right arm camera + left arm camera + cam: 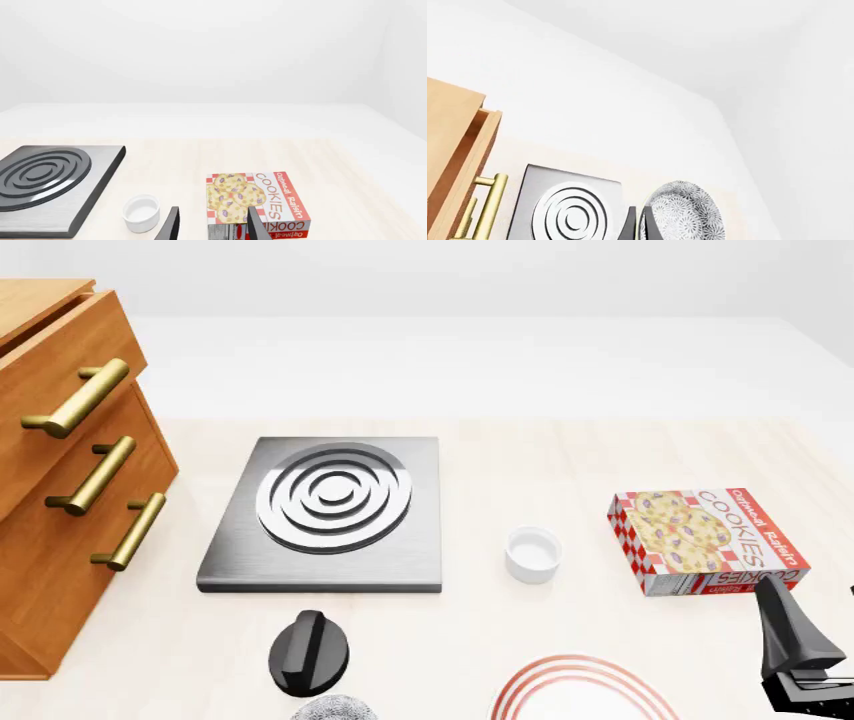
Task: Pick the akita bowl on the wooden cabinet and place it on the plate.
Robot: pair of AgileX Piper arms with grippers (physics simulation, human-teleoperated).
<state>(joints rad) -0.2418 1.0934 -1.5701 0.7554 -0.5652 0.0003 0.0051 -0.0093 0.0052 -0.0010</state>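
Pale table [534, 455] under white walls. Akita bowl [684, 212] clamped in left gripper [639, 225], at front view's 6 o'clock, off wooden cabinet [54, 490] at 9. Plate [583, 688] at 5. Right gripper [212, 225] spread apart, empty, before cookie box [257, 202].

The light is bright and even, all is sharp, no blur or edge distortion. The burner plate [334, 502] shows soft reflections; only faint shadows lie on the pale table [561, 455].

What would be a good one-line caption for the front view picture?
Left gripper carries the speckled bowl toward the red-ringed plate.
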